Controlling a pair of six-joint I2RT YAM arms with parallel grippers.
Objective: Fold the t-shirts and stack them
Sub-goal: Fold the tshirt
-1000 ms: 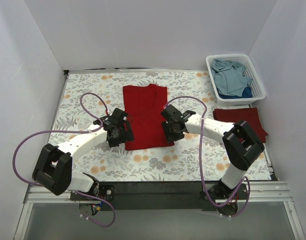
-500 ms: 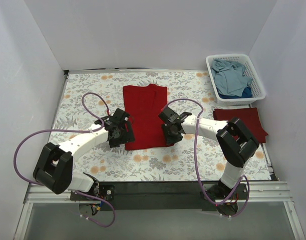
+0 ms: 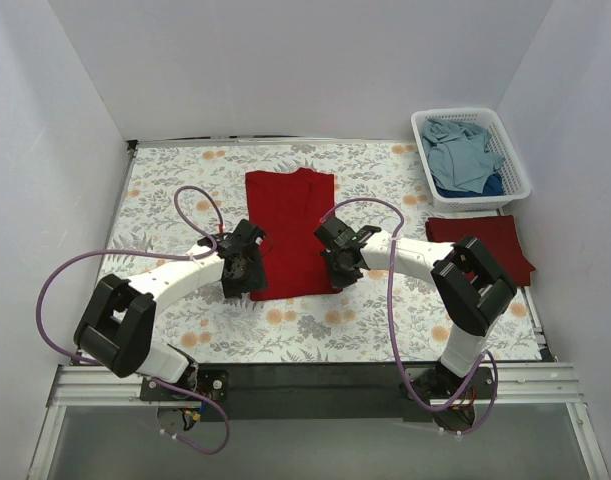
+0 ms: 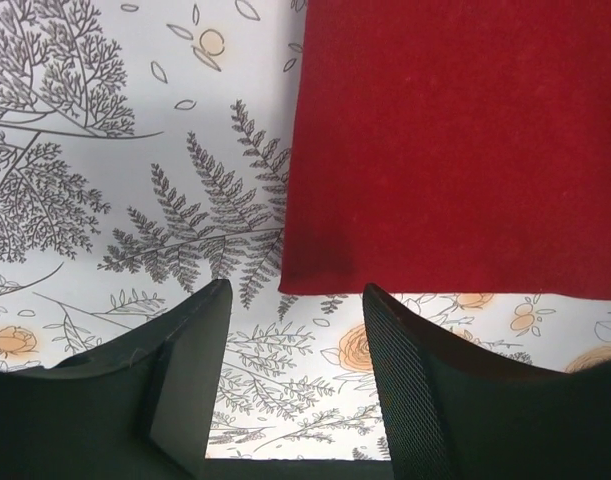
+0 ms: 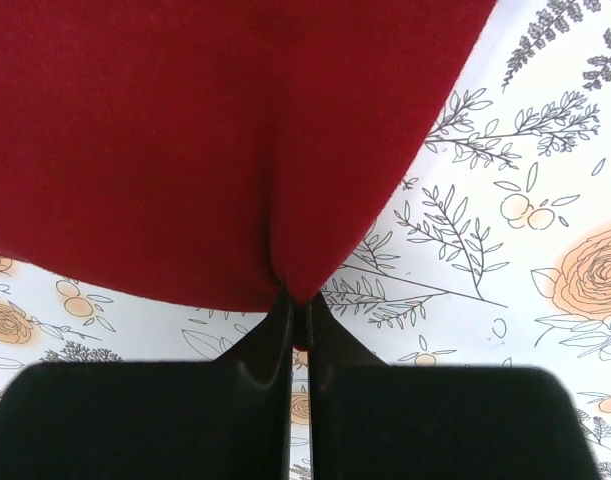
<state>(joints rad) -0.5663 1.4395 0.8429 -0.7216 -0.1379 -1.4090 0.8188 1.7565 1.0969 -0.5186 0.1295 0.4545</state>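
Right tool [image 5: 297,302] newly tight on red t-shirt [image 5: 215,130] hem; left tool [image 4: 295,292] seemingly short.

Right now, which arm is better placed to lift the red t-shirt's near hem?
Right. The right gripper is shut on the red t-shirt, puckering its hem; the left gripper is open, holding nothing.

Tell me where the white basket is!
In the top view, the white basket sits in the far right corner of the table, just behind the folded maroon shirt.
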